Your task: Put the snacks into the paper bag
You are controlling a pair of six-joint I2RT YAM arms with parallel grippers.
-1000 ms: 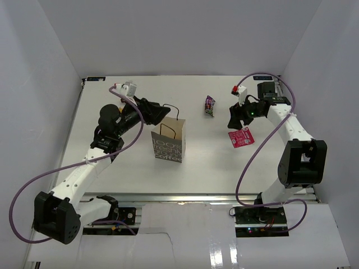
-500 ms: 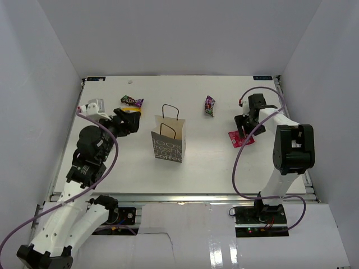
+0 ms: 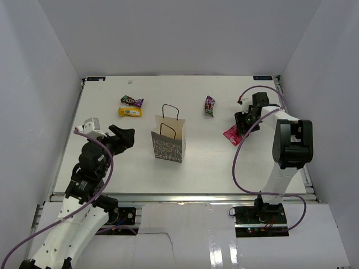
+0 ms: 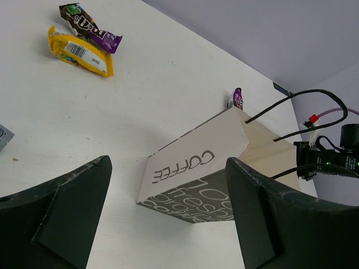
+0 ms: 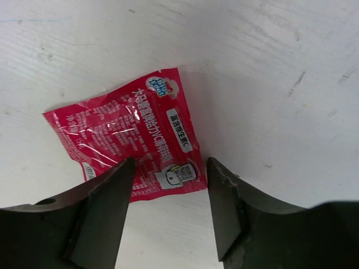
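The grey-white paper bag (image 3: 168, 140) stands upright mid-table, also in the left wrist view (image 4: 196, 168). A yellow bar (image 3: 129, 112) and a purple packet (image 3: 132, 101) lie behind it to the left; both show in the left wrist view, the bar (image 4: 81, 51) and the packet (image 4: 90, 25). Another purple packet (image 3: 210, 106) lies back right of the bag. A red packet (image 3: 231, 134) lies flat on the right. My right gripper (image 5: 168, 207) is open just above it, jaws either side of the red packet's (image 5: 129, 140) near corner. My left gripper (image 3: 124, 136) is open and empty, left of the bag.
White walls close in the table on the left, back and right. The right arm (image 4: 325, 159) and its cable show beyond the bag in the left wrist view. The bag's thin black handles (image 3: 171, 112) stand above its open top.
My left arm has pulled back from the bag's top to the near left, uncovering the yellow bar and purple packet. My right gripper has come down over the red packet.
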